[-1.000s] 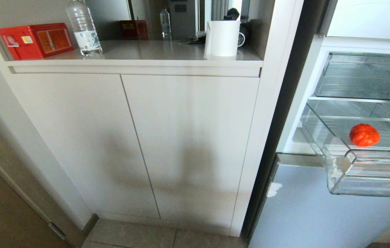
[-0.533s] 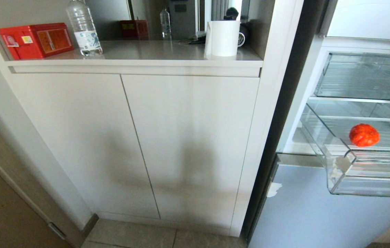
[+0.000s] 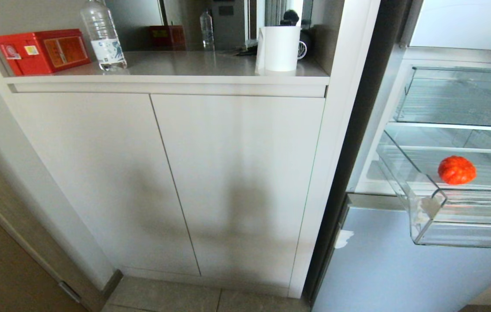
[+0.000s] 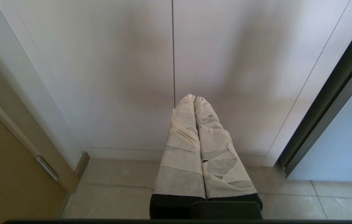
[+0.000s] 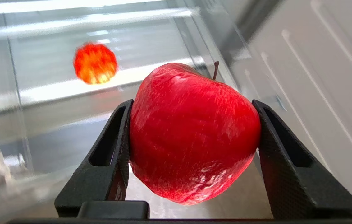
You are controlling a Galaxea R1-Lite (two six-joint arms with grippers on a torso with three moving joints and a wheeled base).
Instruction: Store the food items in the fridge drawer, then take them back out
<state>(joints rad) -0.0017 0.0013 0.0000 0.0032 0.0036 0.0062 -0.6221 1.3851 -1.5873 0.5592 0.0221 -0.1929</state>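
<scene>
In the right wrist view my right gripper is shut on a smooth red apple with a short stem, one of the food items, its black fingers pressed against both sides. It hangs over the clear fridge drawer. A lumpy orange-red food item lies farther in on the ribbed floor. The head view shows that ball in the pulled-out fridge drawer; the right gripper is outside that view. My left gripper, wrapped in white tape, is shut and empty, parked in front of the cabinet doors.
Above the drawer sits another clear drawer with lettering. A grey-blue lower fridge door is below. Left of the fridge stand white cabinet doors under a counter with a red box, a water bottle and a roll of paper towels.
The right gripper and its red fruit, seen at the head view's right edge in the drawer a second ago, have left that view. The orange-red ball stays put.
</scene>
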